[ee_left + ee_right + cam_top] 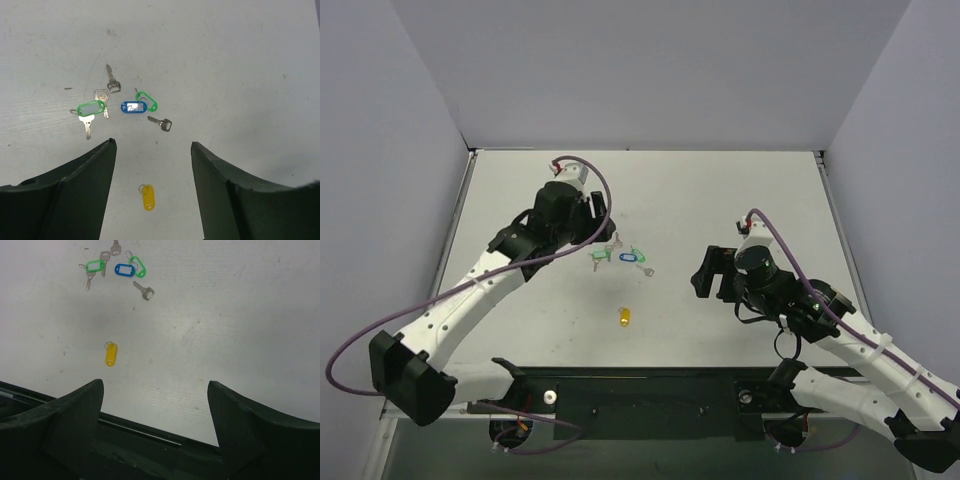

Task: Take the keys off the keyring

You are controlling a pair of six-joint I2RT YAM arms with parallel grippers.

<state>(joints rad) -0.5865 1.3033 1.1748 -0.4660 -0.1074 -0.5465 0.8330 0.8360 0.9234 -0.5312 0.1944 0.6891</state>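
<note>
Left end effector (152,146) wide open and empty, right end effector (156,385) open and empty, yellow keyring (148,196) alone on surface (240,60), keys (161,123) apart beside green tags (92,107) and blue tag (132,107).

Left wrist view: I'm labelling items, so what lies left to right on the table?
Left green tag → upper key → blue tag → yellow keyring → loose key.

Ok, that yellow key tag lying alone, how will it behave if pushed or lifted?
It probably slides rather than rolls: the yellow key tag lies flat on the table. It looks small and plastic, so likely light and easily flicked away. Its thin ring seems loose, so it may swing when lifted.
</note>
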